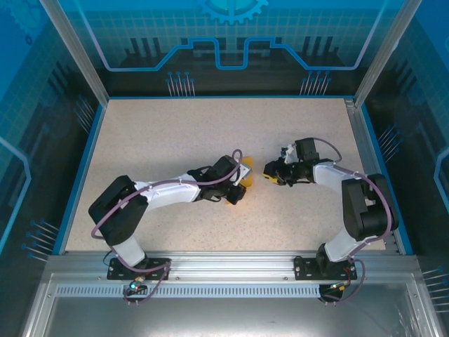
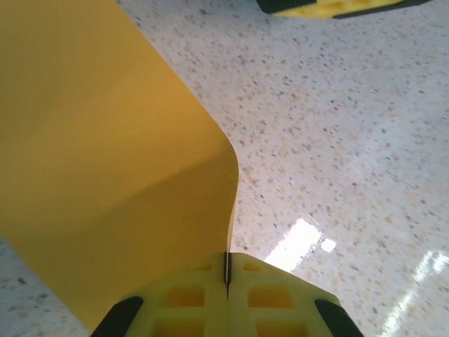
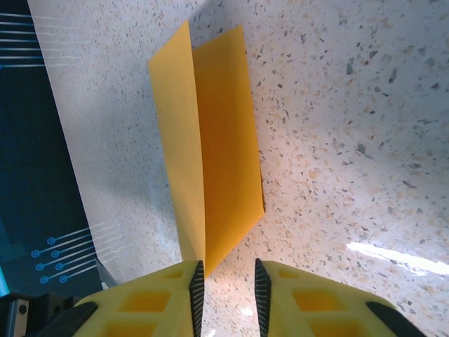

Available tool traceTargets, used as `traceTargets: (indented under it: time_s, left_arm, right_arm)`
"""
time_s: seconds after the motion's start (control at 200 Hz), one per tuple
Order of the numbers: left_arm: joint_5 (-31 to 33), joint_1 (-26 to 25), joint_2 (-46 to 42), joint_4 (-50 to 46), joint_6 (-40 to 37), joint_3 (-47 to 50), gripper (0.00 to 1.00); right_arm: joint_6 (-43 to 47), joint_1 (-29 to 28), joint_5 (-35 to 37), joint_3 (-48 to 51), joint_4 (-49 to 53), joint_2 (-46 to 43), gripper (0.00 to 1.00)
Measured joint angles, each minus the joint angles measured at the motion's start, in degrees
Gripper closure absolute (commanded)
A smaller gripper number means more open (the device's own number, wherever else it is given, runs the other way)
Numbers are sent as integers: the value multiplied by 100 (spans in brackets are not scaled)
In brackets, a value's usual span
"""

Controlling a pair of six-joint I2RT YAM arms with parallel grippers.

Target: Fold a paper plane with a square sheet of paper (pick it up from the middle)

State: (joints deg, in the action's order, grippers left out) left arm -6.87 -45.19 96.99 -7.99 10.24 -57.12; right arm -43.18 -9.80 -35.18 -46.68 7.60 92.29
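1. left end effector (image 2: 226, 270) is clamped on the folded square sheet of paper (image 2: 105, 154), near the middle of the counter (image 1: 140, 140).
2. right end effector (image 3: 228, 281) stands parted at the crease's end.
3. light, floppy, crumples easily; probably best pinched along the crease.

The top camera, fixed above and behind the left arm (image 1: 165, 193) and right arm (image 1: 365, 203), looked steeply down from afar over the whole speckled counter (image 1: 175, 126) toward the blue back wall (image 1: 224, 42). The left wrist camera rode just behind the left fingers (image 2: 189, 302), facing forward and down, very near the folded orange-yellow sheet (image 2: 91, 140). The right wrist camera peered past the right fingers (image 3: 140, 309) at that sheet from the opposite side. All three views shared the sheet and the counter around it, mid-scene.
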Motion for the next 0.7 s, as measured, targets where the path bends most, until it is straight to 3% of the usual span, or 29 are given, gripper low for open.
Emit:
traceTargets:
  time_s: [0.325,0.7]
  left_arm:
    - [-1126,358,4,-7,170,28,100]
    - [-1443,424,199,-35,190,28,100]
  right_arm:
    - [168,-511,13,-933,98,468,83]
    - [234,-905,68,-1825,332,1773,84]
